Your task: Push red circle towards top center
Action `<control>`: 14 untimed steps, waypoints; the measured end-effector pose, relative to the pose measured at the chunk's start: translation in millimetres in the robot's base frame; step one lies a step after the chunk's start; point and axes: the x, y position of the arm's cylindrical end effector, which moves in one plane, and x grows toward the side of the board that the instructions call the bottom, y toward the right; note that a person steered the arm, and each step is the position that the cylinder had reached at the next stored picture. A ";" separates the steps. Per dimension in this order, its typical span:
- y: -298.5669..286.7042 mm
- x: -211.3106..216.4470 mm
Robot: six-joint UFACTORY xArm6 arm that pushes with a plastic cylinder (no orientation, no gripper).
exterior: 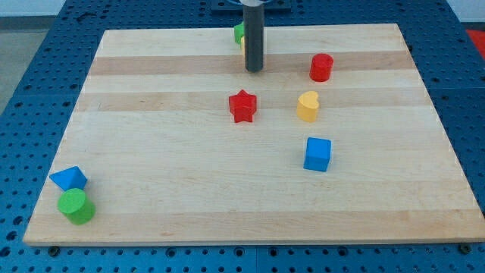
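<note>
The red circle (321, 67) is a short red cylinder standing at the view's upper right of the wooden board (151, 189). My tip (254, 70) is the lower end of a dark rod near the top centre, about a quarter of the board's width to the left of the red circle and apart from it. Behind the rod, a green block (239, 32) and a sliver of a yellow block (242, 47) are mostly hidden. A red star (242, 106) lies below my tip.
A yellow heart (308, 106) lies below the red circle, and a blue cube (317, 154) below that. A blue triangle block (69, 179) and a green cylinder (76, 206) sit at the bottom left corner. Blue perforated table surrounds the board.
</note>
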 end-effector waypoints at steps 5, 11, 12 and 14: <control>151.5 -10.8; 60.4 14.9; 39.9 17.9; -7.3 20.0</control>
